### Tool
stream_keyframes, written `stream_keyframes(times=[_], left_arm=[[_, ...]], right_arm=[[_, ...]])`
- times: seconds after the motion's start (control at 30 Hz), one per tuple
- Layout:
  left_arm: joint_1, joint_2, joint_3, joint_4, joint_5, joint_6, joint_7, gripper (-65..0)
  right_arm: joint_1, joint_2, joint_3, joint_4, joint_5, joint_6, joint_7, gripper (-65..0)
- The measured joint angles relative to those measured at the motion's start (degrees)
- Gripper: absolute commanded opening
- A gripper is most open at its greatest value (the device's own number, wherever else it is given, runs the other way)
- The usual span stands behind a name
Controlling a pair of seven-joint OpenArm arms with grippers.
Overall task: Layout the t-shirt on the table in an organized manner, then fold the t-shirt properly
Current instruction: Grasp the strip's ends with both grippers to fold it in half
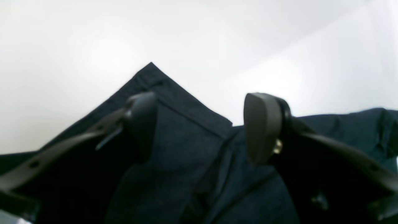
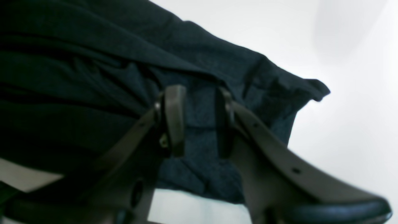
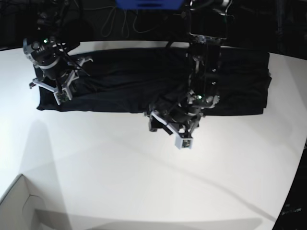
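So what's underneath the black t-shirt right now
The t-shirt lies spread on the white table, which shows bare all around it. The fabric covers whatever part of the tabletop is directly beneath, so nothing else can be confirmed under it.

A white box (image 3: 19, 203) occupies the lower left corner of the base view. Only its corner shows; the rest is cut off by the frame edge. Its top is open, and the inner walls are white.

A blue panel (image 3: 148, 4) sits at the top edge of the base view, centre, partly cut off.

Thin cables (image 3: 120, 21) hang in loops against the dark background behind the far edge, left of the blue panel. Their ends cannot be traced.
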Motion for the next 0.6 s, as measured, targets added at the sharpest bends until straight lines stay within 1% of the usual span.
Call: stream_keyframes(times=[0.07,0.17,0.27,0.33,0.37,0.6], left_arm=[[-0.98,0.07,0.00,-1.44,-0.07,1.49,-0.22,-22.5],[-2.03,0.02,-0.02,-4.66,0.20,4.31,-3.23,-22.5],[-2.10,0.04,0.00,-6.97,-0.02,6.49,-3.69,-22.5],[-1.99,0.00,0.00,-8.22,0.22,7.19,-3.91,-22.5],[-2.01,0.07,-0.02,-8.48,0.22,7.21,-4.61,-22.5],[-2.21,-0.20,0.00,-8.66,0.24,7.21,-4.52,-22.9]], right_arm=[[-0.92,-0.13,-0.11,0.00,0.20,0.00,-0.07,-48.4],[-1.53,-0.13,-0.02,0.00,0.13,0.00,-0.26,-48.4],[-1.51,-0.15,0.00,0.00,0.22,0.00,-0.04,-48.4],[-1.53,-0.13,0.02,0.00,0.20,0.00,-0.09,-48.4],[-1.51,-0.13,0.02,0.00,0.20,0.02,-0.11,-48.4],[-2.34,-0.15,0.02,0.00,0.20,0.00,-0.15,-48.4]])
